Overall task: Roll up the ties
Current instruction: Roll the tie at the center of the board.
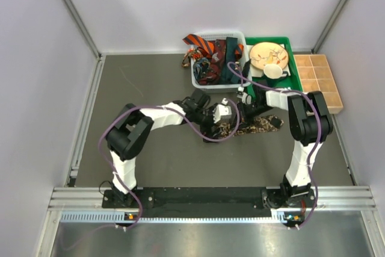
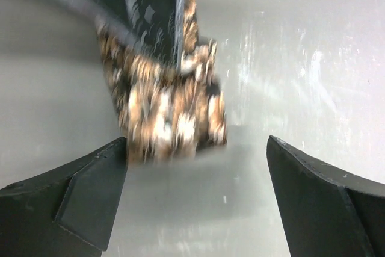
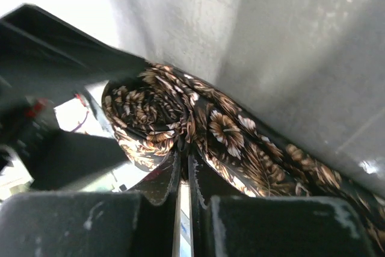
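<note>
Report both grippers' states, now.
Left gripper: open, holding nothing.
Right gripper: shut on the brown-black patterned tie, beside its rolled end.

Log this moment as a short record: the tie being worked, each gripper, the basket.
speckled tie: on the table, one end rolled, tail lying flat toward the right arm
left gripper: open, facing the rolled end, not gripping
right gripper: shut on the speckled tie beside the roll
basket: white, at the back, holds other ties
</note>
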Motion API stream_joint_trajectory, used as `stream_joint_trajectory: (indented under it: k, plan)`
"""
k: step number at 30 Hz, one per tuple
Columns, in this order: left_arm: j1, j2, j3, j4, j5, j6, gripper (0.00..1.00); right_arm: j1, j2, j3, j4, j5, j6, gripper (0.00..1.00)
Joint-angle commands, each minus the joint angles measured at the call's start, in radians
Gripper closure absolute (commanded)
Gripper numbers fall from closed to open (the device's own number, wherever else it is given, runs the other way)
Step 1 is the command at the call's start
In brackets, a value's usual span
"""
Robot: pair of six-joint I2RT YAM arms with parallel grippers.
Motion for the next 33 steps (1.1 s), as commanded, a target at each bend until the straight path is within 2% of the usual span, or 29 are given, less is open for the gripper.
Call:
stream_joint_trajectory:
  k: [1,5,6,9,10,11,12,14,15,16,22,24,27,28,29,33]
  plan:
    - [0.053,-0.144,-0.143,0.248,0.074,-0.111,0.01,-0.009,-0.017,-0.021,0.050,0.244,-0.011,1.00]
    - [0.060,-0.215,-0.270,0.510,0.054,-0.198,0.01,-0.009,-0.016,-0.014,0.051,0.302,0.001,1.00]
    - [0.063,-0.236,-0.353,0.699,0.063,-0.221,0.01,-0.011,-0.012,-0.006,0.048,0.305,0.003,1.00]
    - [0.069,-0.211,-0.432,0.966,0.072,-0.387,0.01,-0.009,0.000,0.002,0.040,0.308,0.001,1.00]
    - [0.078,-0.201,-0.397,0.884,0.106,-0.384,0.01,-0.009,0.004,0.005,0.033,0.311,0.000,1.00]
    - [0.081,-0.181,-0.346,0.789,0.196,-0.349,0.01,-0.011,0.014,0.009,0.031,0.311,0.000,1.00]
    - [0.080,-0.140,-0.271,0.659,0.200,-0.321,0.01,-0.009,0.015,0.014,0.025,0.311,-0.002,1.00]
    - [0.076,-0.131,-0.309,0.749,0.158,-0.329,0.01,-0.009,0.018,0.015,0.022,0.318,-0.004,1.00]
    - [0.075,-0.128,-0.368,0.877,0.152,-0.312,0.01,-0.011,0.021,0.017,0.017,0.319,-0.004,1.00]
    - [0.072,-0.126,-0.385,0.898,0.137,-0.282,0.01,-0.009,0.024,0.022,0.013,0.318,-0.007,1.00]
    - [0.029,-0.040,-0.379,0.980,0.092,-0.224,0.01,-0.009,0.049,0.032,-0.006,0.324,-0.010,1.00]
    - [0.020,-0.020,-0.361,0.978,0.109,-0.234,0.01,-0.008,0.055,0.032,-0.012,0.328,-0.011,1.00]
    - [-0.011,0.017,-0.327,0.940,0.059,-0.224,0.01,-0.008,0.060,0.040,-0.019,0.330,-0.011,1.00]
    - [-0.016,0.035,-0.321,0.945,0.049,-0.229,0.03,-0.009,0.060,0.045,-0.021,0.330,-0.010,1.00]
    - [-0.019,0.044,-0.311,0.943,0.039,-0.235,0.10,-0.008,0.063,0.048,-0.025,0.328,-0.010,1.00]
    - [-0.025,0.089,-0.275,0.925,-0.012,-0.249,0.24,-0.009,0.070,0.052,-0.035,0.311,-0.016,1.00]
